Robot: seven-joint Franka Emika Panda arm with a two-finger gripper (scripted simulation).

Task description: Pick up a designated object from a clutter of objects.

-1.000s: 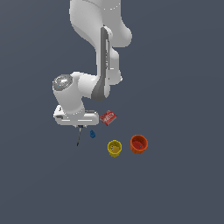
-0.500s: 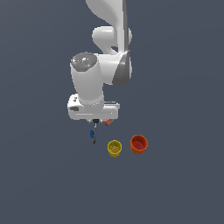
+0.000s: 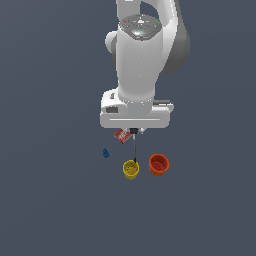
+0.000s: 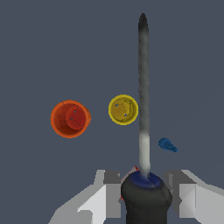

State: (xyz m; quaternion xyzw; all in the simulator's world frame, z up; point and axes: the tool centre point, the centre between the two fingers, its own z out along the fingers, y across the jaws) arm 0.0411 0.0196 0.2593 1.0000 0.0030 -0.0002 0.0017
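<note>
The screwdriver (image 3: 134,148) is held roughly level in my gripper (image 3: 134,131), which is shut on its black-and-blue handle (image 4: 145,199). Its thin dark shaft (image 4: 143,87) sticks out past the fingers (image 4: 111,194) and clear of the floor. Below lies the rest of the clutter. The yellow cup (image 3: 131,169) sits just under the shaft tip, with the orange cup (image 3: 158,164) to the exterior view's right of it. The flat red box (image 3: 120,135) peeks out beside the hand. The tiny blue piece (image 3: 105,153) lies toward the exterior view's left.
In the wrist view the orange cup (image 4: 70,118), yellow cup (image 4: 123,110) and blue piece (image 4: 167,145) lie apart from each other on the plain dark floor. A red sliver of the box (image 4: 133,169) shows behind the handle. My white arm (image 3: 142,60) towers over the items.
My arm has swung toward the exterior view's right, carrying the screwdriver with it. The shaft tip now hangs over the yellow cup instead of near the blue piece. The cups have not moved.
</note>
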